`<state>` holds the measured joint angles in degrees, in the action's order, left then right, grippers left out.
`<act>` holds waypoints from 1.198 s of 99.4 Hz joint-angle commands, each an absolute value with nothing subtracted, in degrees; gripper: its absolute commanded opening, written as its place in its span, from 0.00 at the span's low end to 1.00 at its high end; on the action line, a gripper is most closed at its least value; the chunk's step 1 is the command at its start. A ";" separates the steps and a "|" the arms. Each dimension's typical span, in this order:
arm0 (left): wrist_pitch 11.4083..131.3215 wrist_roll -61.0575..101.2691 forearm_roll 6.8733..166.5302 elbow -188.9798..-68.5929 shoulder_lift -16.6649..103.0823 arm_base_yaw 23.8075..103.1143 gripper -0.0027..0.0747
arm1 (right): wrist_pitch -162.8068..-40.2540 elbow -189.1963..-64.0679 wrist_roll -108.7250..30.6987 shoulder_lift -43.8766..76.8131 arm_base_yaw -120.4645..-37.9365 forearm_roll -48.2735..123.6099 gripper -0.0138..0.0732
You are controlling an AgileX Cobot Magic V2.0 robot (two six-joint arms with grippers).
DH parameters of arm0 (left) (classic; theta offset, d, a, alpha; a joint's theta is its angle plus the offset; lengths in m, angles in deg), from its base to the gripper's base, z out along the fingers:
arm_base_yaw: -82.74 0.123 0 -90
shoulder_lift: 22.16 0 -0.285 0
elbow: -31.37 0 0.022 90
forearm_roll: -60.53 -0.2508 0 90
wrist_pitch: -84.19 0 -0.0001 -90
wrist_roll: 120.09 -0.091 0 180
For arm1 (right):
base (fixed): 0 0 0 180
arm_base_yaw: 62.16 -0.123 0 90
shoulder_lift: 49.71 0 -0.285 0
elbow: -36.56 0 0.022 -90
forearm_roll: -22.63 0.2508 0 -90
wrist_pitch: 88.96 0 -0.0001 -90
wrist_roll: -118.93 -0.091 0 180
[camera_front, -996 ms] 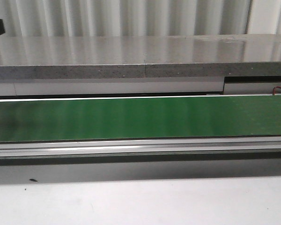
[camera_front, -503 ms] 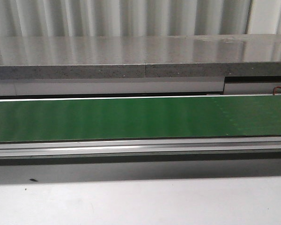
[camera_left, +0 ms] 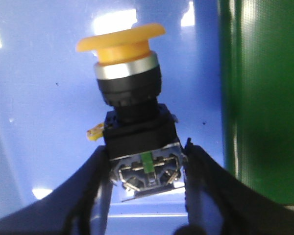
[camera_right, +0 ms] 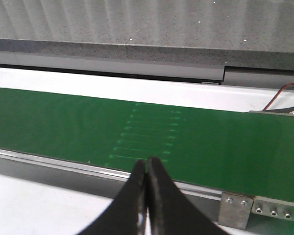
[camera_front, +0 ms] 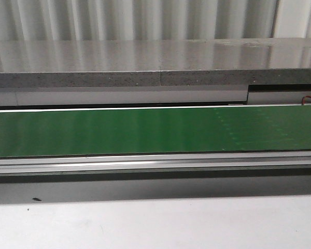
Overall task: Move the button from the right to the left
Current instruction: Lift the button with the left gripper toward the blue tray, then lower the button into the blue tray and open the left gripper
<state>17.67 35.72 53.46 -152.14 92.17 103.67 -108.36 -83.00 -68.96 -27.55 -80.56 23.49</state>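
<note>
The button (camera_left: pixel 137 127), centre frame in the left wrist view, sits clamped at its blocky base by the left end effector (camera_left: pixel 147 169); rigid, probably light, top-heavy. Right end effector (camera_right: pixel 147 171) is closed, empty.

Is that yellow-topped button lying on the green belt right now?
No: in the left wrist view the button is clamped in the left gripper over a blue surface, beside the green belt.
</note>
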 commanded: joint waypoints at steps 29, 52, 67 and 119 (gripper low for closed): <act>23.72 35.25 53.48 -153.66 96.31 103.83 0.11 | -103.86 -84.46 -68.48 -27.23 -80.66 22.63 0.08; 23.99 34.06 53.48 -153.66 97.12 103.83 0.45 | -103.86 -84.46 -68.48 -27.23 -80.66 22.63 0.08; 24.49 34.06 53.13 -153.91 97.12 103.83 0.61 | -103.86 -84.46 -68.48 -27.23 -80.66 22.63 0.08; 24.44 52.93 55.20 -159.32 90.39 102.34 0.07 | -103.86 -84.46 -68.48 -27.23 -80.66 22.63 0.08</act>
<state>23.16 48.24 54.73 -157.67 96.08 103.43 -108.36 -83.00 -68.96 -27.55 -80.56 23.49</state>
